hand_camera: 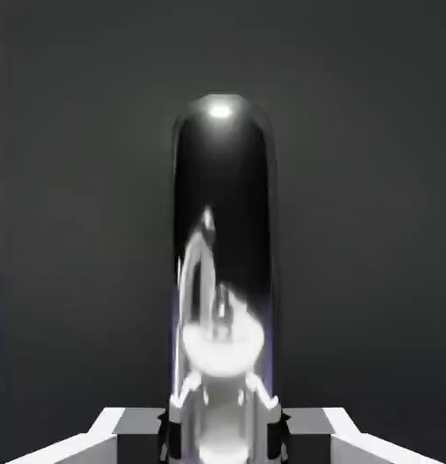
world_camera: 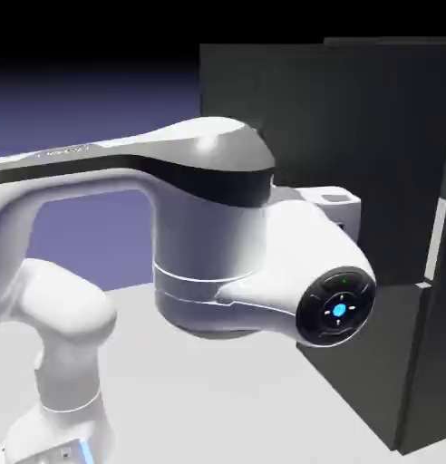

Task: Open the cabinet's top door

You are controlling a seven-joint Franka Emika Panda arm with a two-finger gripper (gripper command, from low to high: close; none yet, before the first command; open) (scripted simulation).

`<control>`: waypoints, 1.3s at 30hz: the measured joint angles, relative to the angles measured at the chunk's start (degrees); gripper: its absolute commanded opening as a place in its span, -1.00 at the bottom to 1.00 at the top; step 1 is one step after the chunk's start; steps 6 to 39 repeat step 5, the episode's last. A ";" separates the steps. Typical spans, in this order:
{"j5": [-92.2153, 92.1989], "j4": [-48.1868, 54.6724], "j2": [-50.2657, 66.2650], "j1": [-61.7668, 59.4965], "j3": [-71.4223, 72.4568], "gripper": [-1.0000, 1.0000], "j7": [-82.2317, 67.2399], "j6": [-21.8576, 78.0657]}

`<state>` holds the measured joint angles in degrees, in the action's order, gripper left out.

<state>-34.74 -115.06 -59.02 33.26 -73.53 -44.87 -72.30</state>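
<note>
The cabinet (world_camera: 353, 109) rises tall and nearly black at the exterior view's right. My arm reaches over to it, and its bulky wrist (world_camera: 263, 263) hides the fingers there. In the hand view, the dark flat panel of the top door (hand_camera: 82, 181) fills the picture. Its curved silver handle (hand_camera: 222, 227) runs up the middle, large and shiny. My gripper (hand_camera: 222, 433) is shut on this handle. The grey fingertips (hand_camera: 176, 426) press against its lower end from both sides.
The pale table (world_camera: 245, 399) lies under the arm and runs up to the cabinet's foot. A narrow pale strip (world_camera: 438, 237) shows on a dark panel at the picture's right edge. The arm's base (world_camera: 63, 399) stands at lower left.
</note>
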 measured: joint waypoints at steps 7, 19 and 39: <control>2.44 10.34 -1.58 9.69 -5.25 -1.00 2.36 7.82; 2.44 10.34 -1.58 9.69 -5.25 -1.00 2.36 7.82; 2.44 10.34 -1.58 9.69 -5.25 -1.00 2.36 7.82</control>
